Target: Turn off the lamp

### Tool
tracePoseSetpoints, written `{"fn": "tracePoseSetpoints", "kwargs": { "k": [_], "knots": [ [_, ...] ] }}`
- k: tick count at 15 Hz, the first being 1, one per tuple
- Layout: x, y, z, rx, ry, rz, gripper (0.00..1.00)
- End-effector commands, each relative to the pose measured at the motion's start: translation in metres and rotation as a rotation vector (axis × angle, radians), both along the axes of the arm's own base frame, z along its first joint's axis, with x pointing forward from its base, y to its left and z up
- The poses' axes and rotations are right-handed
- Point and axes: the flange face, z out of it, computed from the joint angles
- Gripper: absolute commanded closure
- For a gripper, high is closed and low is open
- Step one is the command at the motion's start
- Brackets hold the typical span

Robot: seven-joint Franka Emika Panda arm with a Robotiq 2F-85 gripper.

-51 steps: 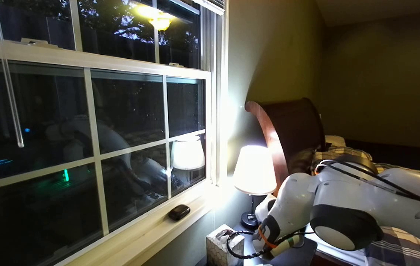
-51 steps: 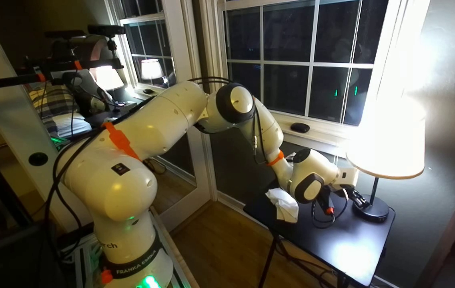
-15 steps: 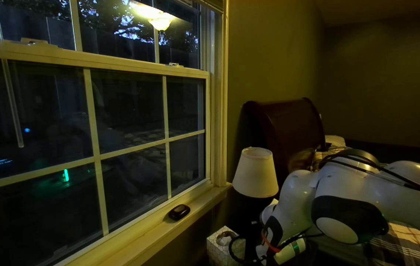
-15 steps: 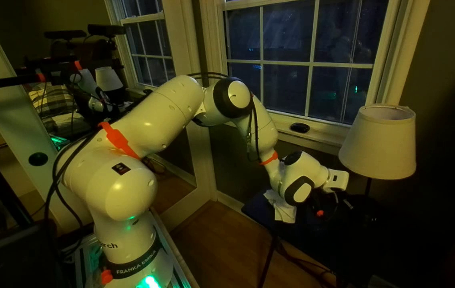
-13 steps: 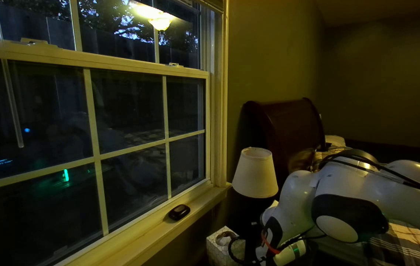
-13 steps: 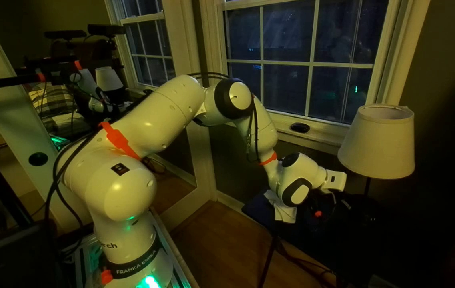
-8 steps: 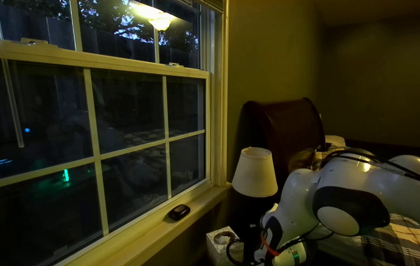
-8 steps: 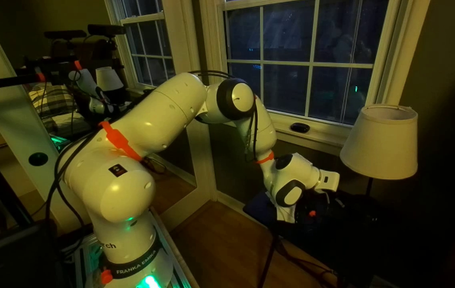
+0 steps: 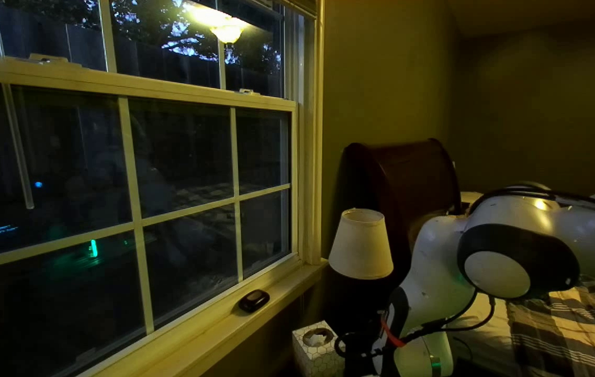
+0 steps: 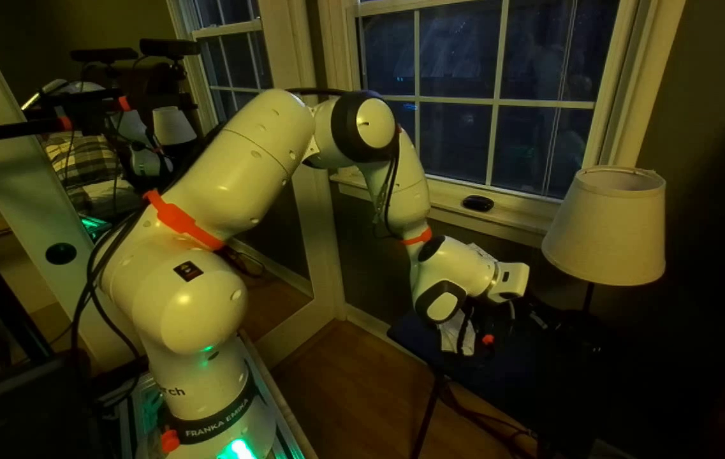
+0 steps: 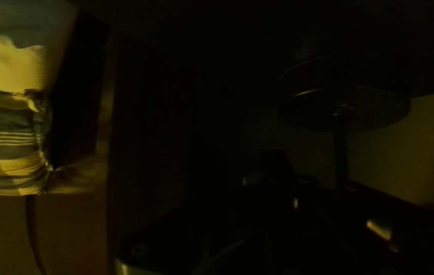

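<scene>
The lamp's tapered shade shows in both exterior views (image 9: 361, 243) (image 10: 604, 226); it is dull beige and unlit. Its slim stem and base are nearly lost in the dark there. In the wrist view, which seems upside down, the dark round lamp base (image 11: 344, 110) is at upper right with the stem running down from it. My gripper (image 10: 542, 319) is a dark shape left of the lamp stem in an exterior view, above the table and apart from the shade. In the wrist view it is a black mass low in the picture; its finger opening cannot be made out.
A patterned tissue box (image 9: 318, 351) stands near the lamp, and its white tissue (image 10: 456, 338) shows beside my wrist. A small black object (image 9: 254, 300) lies on the windowsill. The dark table (image 10: 416, 331) is under my wrist. A plaid bed (image 9: 553, 324) and headboard (image 9: 407, 183) are nearby.
The lamp was glowing 3.4 s ago and is dark in all later frames. My arm has drawn back from the lamp base, the wrist moving away from the lamp and the elbow rising.
</scene>
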Motion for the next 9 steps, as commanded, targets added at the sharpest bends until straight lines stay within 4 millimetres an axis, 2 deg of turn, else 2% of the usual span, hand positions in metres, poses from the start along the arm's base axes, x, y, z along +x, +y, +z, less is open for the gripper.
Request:
{"fn": "tracePoseSetpoints", "kwargs": {
  "k": [1,5,9],
  "knots": [
    [-0.058,-0.001,0.042,-0.022,0.182,-0.013,1.00],
    [-0.108,0.000,0.085,-0.014,0.362,0.051,1.00],
    [-0.141,-0.007,0.107,0.037,0.522,0.152,1.00]
  ]
}}
